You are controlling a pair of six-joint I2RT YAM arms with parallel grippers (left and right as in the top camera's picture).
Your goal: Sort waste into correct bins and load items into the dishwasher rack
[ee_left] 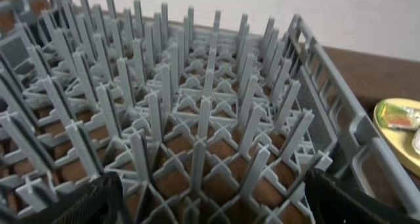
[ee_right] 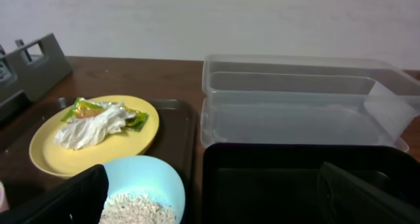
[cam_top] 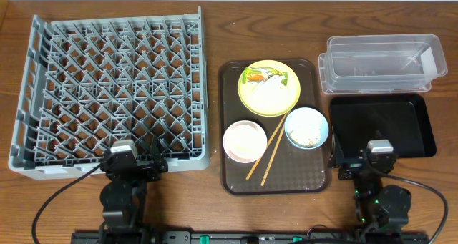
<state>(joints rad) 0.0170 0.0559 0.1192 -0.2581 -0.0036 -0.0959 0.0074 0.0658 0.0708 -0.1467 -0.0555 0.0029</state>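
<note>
Hovering wide open, empty — left claw point(cam_top: 133, 160) at rack point(cam_top: 21, 108), right claw point(cam_top: 366, 158) at black tray point(cam_top: 383, 122)

overhead straight down; wrists low, facing forward, seemingly sharing plate point(ee_right: 49, 159)

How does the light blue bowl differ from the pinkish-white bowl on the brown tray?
Colour: the light blue bowl is pale blue; the pinkish-white bowl is off-white with a pink tint. Contents: the light blue bowl holds rice-like crumbs; the pinkish-white bowl looks empty. Place: seen from overhead, the chopsticks lie between them, the light blue bowl on the right, the pinkish-white bowl on the left. Both are round, upright and on the brown tray.
</note>
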